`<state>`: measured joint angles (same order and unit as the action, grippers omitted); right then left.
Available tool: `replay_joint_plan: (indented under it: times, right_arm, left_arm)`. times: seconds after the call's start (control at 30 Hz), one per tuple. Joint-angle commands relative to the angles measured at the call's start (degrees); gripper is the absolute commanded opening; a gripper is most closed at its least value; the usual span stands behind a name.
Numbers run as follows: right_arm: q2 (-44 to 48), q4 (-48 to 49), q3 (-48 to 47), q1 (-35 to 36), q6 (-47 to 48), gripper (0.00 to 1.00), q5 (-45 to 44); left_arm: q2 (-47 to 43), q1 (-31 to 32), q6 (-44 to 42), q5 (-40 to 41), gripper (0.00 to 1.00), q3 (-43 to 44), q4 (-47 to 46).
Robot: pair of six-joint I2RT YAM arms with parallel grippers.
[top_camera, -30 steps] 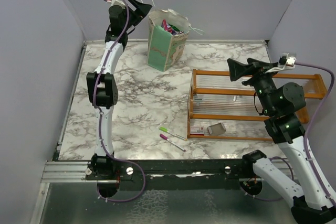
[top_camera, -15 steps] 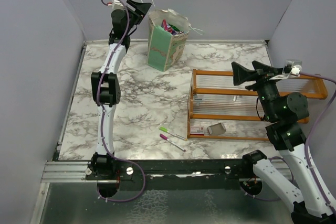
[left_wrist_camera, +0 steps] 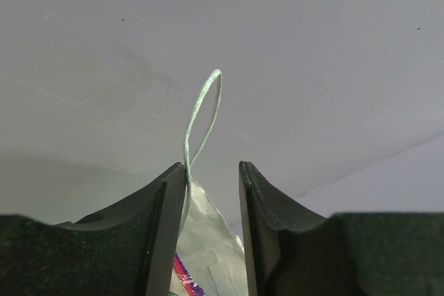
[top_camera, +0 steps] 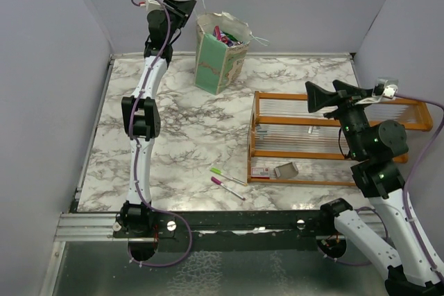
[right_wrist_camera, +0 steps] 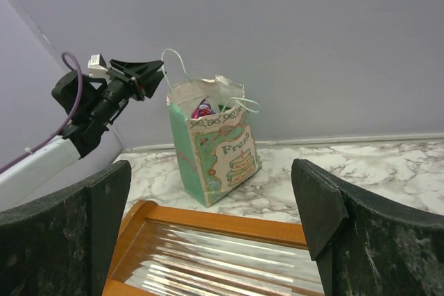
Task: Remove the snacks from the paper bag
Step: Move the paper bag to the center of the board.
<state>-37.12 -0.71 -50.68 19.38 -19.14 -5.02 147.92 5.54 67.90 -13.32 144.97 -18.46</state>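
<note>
The paper bag stands upright at the back of the marble table, close to the wall, with the snacks poking out of its open top. Its left string handle loops up between the fingers of the left gripper and lies against one of them, with a narrow gap between the jaws. The right gripper hangs spread wide over the orange rack, well apart from the bag.

Reaches far forward and high with the left arm, left tool about level, jaws narrowed yet apart. Holds the right arm folded upright near its base, right tool raised, jaws spread wide.
</note>
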Motion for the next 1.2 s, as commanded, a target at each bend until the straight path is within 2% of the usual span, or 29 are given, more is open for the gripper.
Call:
replay_joint_plan:
  times: [0.0, 0.17, 0.33, 0.6, 0.73, 0.83, 1.03, 1.17]
  right_arm:
    - [0.14, -1.69, -2.08, -0.39, 0.63, 0.99, 0.30]
    - [-0.46, -2.88, -3.16, -0.39, 0.18, 0.99, 0.22]
    - [-0.29, -3.59, -4.15, -0.39, 0.07, 0.99, 0.29]
    - [-0.05, -2.15, -2.74, -0.39, 0.80, 0.99, -0.24]
    - [-0.98, -2.44, -3.11, -0.39, 0.68, 0.99, 0.03]
    - [-1.19, -2.28, -3.04, -0.39, 0.68, 0.99, -0.04]
    - [-2.39, -2.15, -3.48, -0.39, 0.07, 0.99, 1.84]
    - [-5.75, -5.16, -6.27, -0.39, -1.17, 0.99, 5.15]
  left_arm:
    - [1.15, 0.44, 0.85, 2.21, 0.37, 2.36, -0.44]
    - [0.61, 0.41, 1.39, 3.33, 0.31, 2.25, 0.08]
    - [0.75, 0.99, 1.41, 3.18, 0.35, 0.51, 0.12]
    - [2.51, 1.40, 1.76, 4.01, 0.35, 2.34, -0.33]
    - [2.42, 1.48, 1.44, 4.30, 0.32, 2.41, -0.66]
    - [2.20, 1.42, 0.90, 4.62, 0.26, 2.60, -0.32]
    - [-1.83, 0.89, 0.06, 3.61, 0.01, 0.60, 0.98]
    - [-7.57, -0.05, 2.23, 0.58, 0.00, -6.48, 0.22]
